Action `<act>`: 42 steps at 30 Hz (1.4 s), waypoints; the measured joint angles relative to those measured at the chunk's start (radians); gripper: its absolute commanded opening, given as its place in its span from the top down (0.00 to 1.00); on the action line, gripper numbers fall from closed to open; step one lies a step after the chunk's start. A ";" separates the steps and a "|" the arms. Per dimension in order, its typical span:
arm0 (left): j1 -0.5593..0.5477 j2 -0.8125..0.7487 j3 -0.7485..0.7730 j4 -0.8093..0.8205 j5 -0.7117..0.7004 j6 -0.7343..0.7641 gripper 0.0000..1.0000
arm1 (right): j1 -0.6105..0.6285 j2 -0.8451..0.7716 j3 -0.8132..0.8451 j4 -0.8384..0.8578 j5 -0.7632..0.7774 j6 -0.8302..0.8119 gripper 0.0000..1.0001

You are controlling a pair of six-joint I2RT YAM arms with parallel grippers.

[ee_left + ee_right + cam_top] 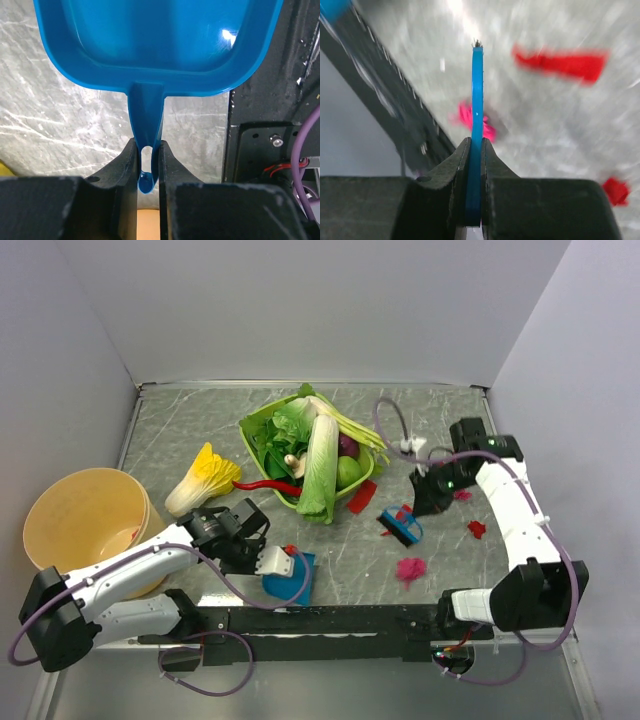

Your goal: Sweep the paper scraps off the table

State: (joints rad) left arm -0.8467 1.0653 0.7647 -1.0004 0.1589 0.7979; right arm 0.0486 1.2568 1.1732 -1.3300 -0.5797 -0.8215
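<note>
As the overhead camera frames it, table: grey-green marble top with white walls on three sides and both arm bases at the near edge.
tan bucket: upright at the near left, beside the left arm.
green basket: at centre rear, heaped with leafy vegetables; a pale cabbage and a red chili lie just left of it.
blue dustpan: near the front rail, left of centre.
left gripper: fingers clamped on the dustpan's handle.
blue brush: above the table right of centre, bristles down.
right gripper: fingers closed tight on the brush's thin blue back. This view is blurred.
paper scraps: all on the table's right half — a magenta tuft near the front, red pieces right of the brush, a red strip beside the basket.
</note>
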 measured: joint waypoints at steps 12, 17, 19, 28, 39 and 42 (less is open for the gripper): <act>-0.012 0.068 -0.056 0.131 -0.026 -0.058 0.99 | 0.000 -0.314 -0.122 0.288 0.104 -0.082 1.00; -0.012 0.081 -0.083 0.179 -0.039 -0.087 0.99 | 0.021 -0.425 -0.325 0.474 0.190 -0.321 1.00; -0.012 0.090 -0.087 0.206 -0.041 -0.095 0.99 | 0.054 -0.414 -0.378 0.574 0.217 -0.404 1.00; -0.012 0.121 -0.087 0.242 -0.041 -0.112 0.99 | 0.308 -0.220 -0.430 0.866 0.273 -0.580 1.00; -0.001 0.121 -0.087 0.244 -0.040 -0.111 0.99 | 0.392 -0.100 -0.495 0.916 0.321 -0.699 1.00; 0.002 0.121 -0.087 0.248 -0.039 -0.111 0.99 | 0.392 -0.118 -0.495 0.869 0.333 -0.710 1.00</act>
State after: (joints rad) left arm -0.8448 1.1862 0.6777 -0.7528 0.1196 0.6872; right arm 0.4408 1.1389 0.6785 -0.4614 -0.2470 -1.5314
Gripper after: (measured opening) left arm 0.176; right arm 0.134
